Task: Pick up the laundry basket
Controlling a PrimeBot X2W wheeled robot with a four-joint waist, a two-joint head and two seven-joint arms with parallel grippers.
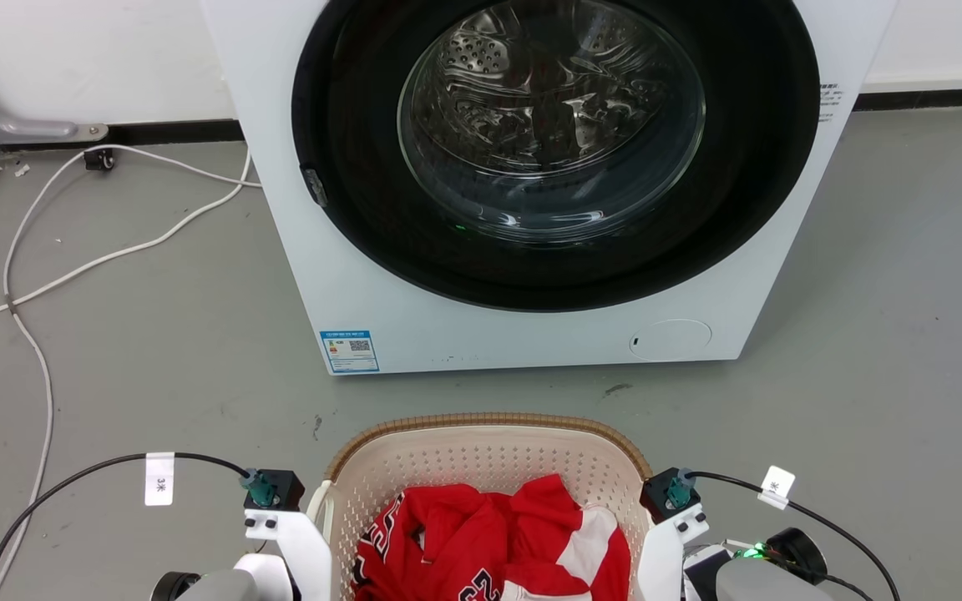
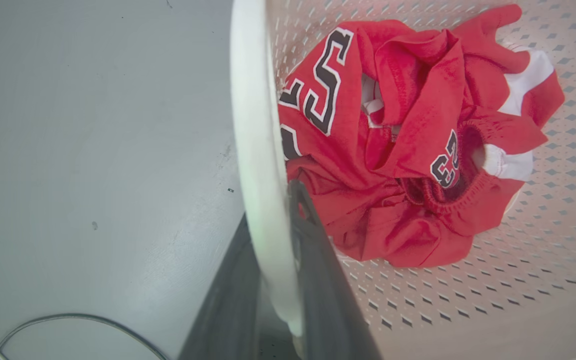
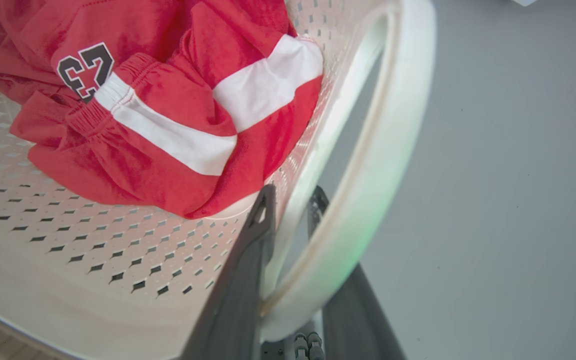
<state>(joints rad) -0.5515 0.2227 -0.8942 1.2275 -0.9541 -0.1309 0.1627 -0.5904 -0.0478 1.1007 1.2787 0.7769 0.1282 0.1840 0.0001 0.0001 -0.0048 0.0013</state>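
The basket [image 1: 489, 420] stands just before the washer [image 1: 531, 334], its near half cut off below. The left gripper [image 2: 270, 205] has its jaws pinched on the left handle [image 2: 250, 125], the right gripper [image 3: 293, 195] on the right handle [image 3: 393, 125]. The jersey [image 2: 393, 150] reads 23; the cable tag [image 1: 159, 478] reads 3米; the sticker [image 1: 349, 351] is illegible.

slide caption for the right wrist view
Right gripper clamps the white handle of the laundry basket, red jersey inside.

Head view: laundry basket [image 1: 489, 420] near half cut by bottom edge; washing machine [image 1: 448, 334] top cut off; sticker [image 1: 350, 351] print too small to read.
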